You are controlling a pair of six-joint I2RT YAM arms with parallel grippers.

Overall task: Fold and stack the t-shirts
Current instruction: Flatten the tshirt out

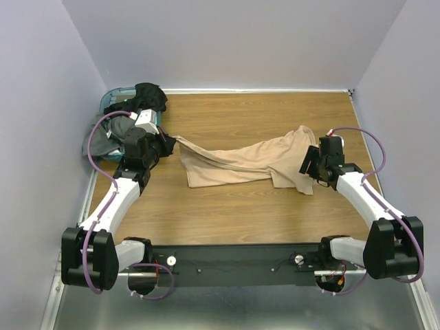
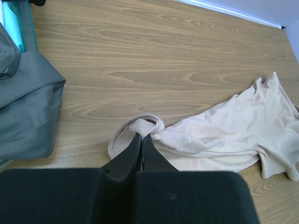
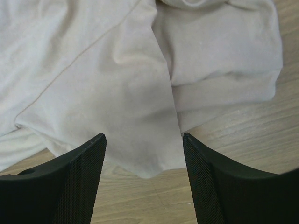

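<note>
A tan-beige t-shirt point(image 1: 244, 165) lies crumpled and stretched across the middle of the wooden table. My left gripper point(image 1: 169, 141) is shut on its left end; the left wrist view shows the closed fingers pinching a bunched fold of the tan shirt point(image 2: 145, 126). My right gripper point(image 1: 307, 165) is open just above the shirt's right end, its fingers point(image 3: 79, 168) spread either side of a corner of the tan cloth point(image 3: 140, 140). A dark grey shirt point(image 1: 103, 137) and a black shirt point(image 1: 148, 96) hang over the basket at the far left.
A teal plastic basket point(image 1: 113, 96) stands at the back left corner, mostly covered by the dark shirts. Grey cloth point(image 2: 25, 112) fills the left of the left wrist view. Walls close the table at the back and sides.
</note>
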